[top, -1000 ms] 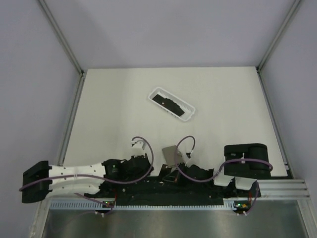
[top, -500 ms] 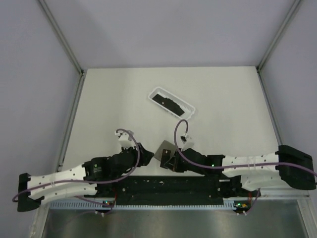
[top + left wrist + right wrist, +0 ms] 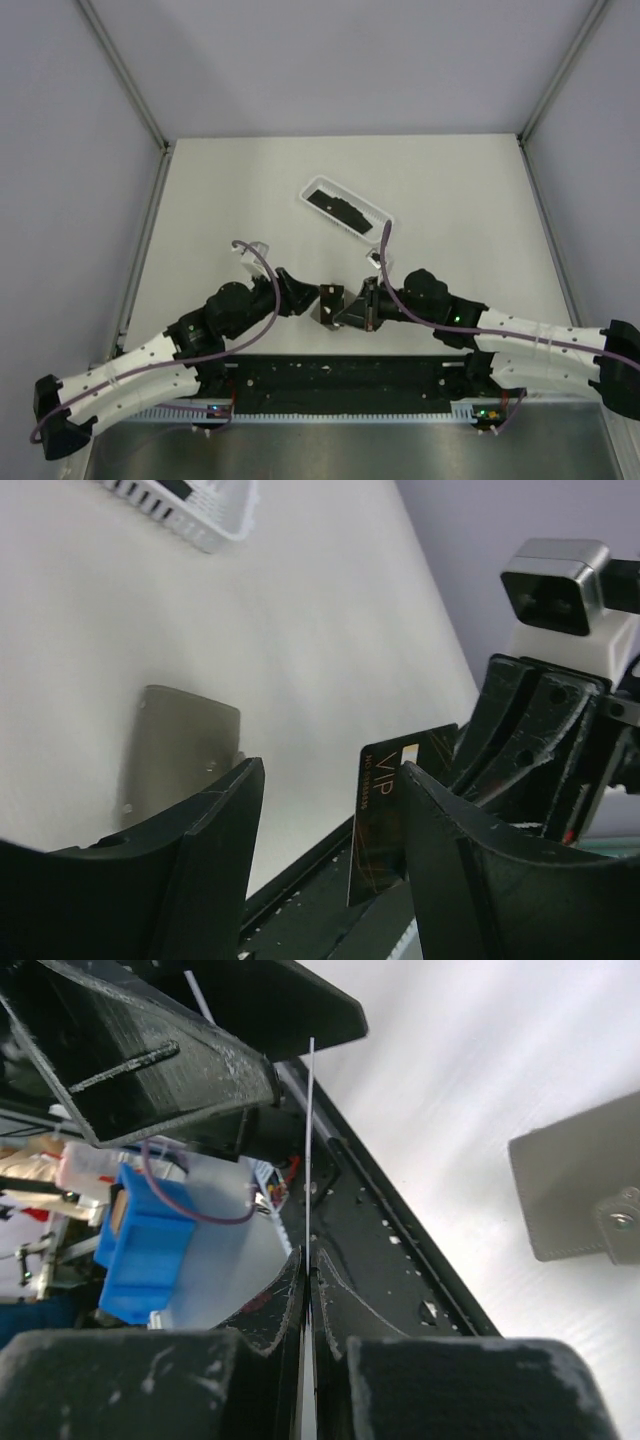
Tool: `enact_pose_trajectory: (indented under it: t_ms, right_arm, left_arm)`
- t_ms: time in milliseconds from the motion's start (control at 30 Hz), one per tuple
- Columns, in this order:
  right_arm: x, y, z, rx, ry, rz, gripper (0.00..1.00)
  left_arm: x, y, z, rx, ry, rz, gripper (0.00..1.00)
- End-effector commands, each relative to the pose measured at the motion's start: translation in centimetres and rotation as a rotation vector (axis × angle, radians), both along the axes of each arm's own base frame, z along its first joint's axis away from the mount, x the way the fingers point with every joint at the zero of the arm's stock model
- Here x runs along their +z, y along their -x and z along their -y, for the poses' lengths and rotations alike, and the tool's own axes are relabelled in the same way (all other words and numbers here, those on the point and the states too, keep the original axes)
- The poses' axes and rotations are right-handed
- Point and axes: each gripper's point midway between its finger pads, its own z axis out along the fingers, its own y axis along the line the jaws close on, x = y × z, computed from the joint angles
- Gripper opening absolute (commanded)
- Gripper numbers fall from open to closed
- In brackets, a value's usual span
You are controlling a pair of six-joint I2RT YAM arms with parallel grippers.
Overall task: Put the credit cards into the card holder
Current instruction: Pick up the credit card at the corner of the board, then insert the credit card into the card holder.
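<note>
Both arms have risen from low over the table since a second ago and now meet in the middle, and the left gripper (image 3: 330,772) has gone from shut to wide open. Closest to the arms' bases runs a black rail (image 3: 340,375) along the near edge of the table (image 3: 230,190). Just past it, the left gripper holds nothing; its two black fingers (image 3: 215,820) stand far apart. The right gripper (image 3: 308,1257) points at it from the other side and is pinched tight on one black card (image 3: 382,825). That card stands up on its edge and has "VIP" written on it. It pokes out toward the left gripper and sits right by one of the left fingers, but I cannot tell if they touch. A little farther on, the grey card holder (image 3: 185,742) lies flat on the table, near both grippers, with no card in it that I can see. Well beyond all this, out in the middle of the table, sits the long white tray (image 3: 383,226). More black cards (image 3: 335,206) lie inside it.
</note>
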Motion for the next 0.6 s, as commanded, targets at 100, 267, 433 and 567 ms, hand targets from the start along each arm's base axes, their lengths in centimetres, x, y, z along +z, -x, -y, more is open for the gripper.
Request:
enact_pose_trajectory:
  t_ms: [100,267,433,567]
  right_arm:
    - [3.6,1.1,-0.4,0.111,-0.186,0.036,0.00]
    - [4.4,0.7,-0.3,0.106,-0.224,0.041,0.00]
    - [4.7,0.5,0.1,0.094,-0.251,0.036,0.00]
    - [4.7,0.0,0.3,0.072,-0.252,0.034,0.00]
  left_arm:
    - [4.7,2.1,3.2,-0.205,0.202,0.121,0.54]
    - [4.7,3.5,4.2,-0.304,0.222,0.117,0.41]
    - [4.3,4.2,4.5,-0.339,0.240,0.110,0.26]
    - [4.6,4.5,4.6,-0.357,0.262,0.115,0.03]
